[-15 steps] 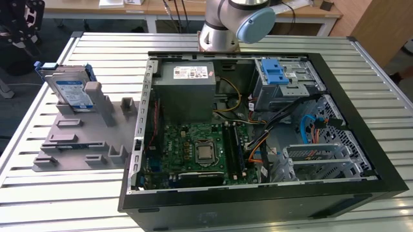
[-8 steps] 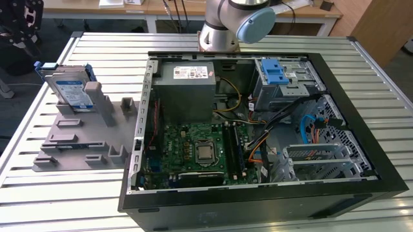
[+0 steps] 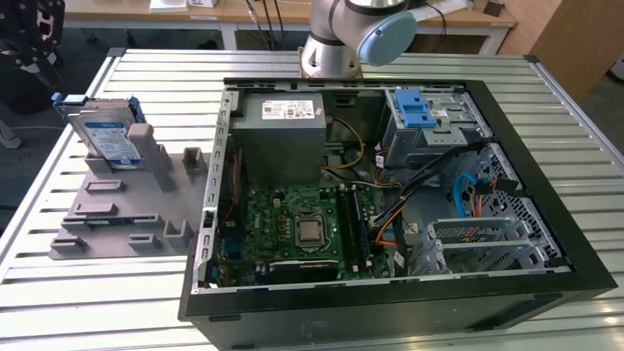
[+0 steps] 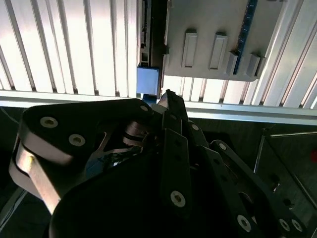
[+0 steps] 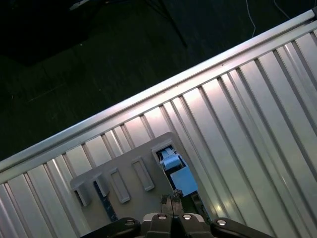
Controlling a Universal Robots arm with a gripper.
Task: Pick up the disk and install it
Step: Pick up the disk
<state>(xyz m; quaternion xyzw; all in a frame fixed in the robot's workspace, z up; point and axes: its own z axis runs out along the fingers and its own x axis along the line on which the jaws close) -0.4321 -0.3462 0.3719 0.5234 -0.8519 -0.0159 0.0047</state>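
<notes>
The disk point(image 3: 105, 137), silver with a blue-and-white label and a blue frame, stands nearly upright in a grey holder point(image 3: 117, 212) on the table, at the exterior view's left of the open computer case point(image 3: 390, 212). In the first wrist view its blue frame point(image 5: 174, 168) shows at one end of the holder point(image 5: 130, 181), seen from above. My gripper point(image 5: 171, 202) hangs high over that spot, fingertips pressed together, shut and holding nothing. In the second wrist view the gripper point(image 4: 168, 98) points toward a blue piece point(image 4: 147, 82) beside the holder point(image 4: 213, 34).
The case holds a motherboard point(image 3: 297, 219), a grey power supply point(image 3: 283, 139) and a silver drive cage with a blue latch point(image 3: 421, 117). The arm's base point(image 3: 341, 36) stands behind the case. The slatted metal table point(image 3: 58, 292) ends close to the holder; dark floor point(image 5: 74, 74) lies beyond.
</notes>
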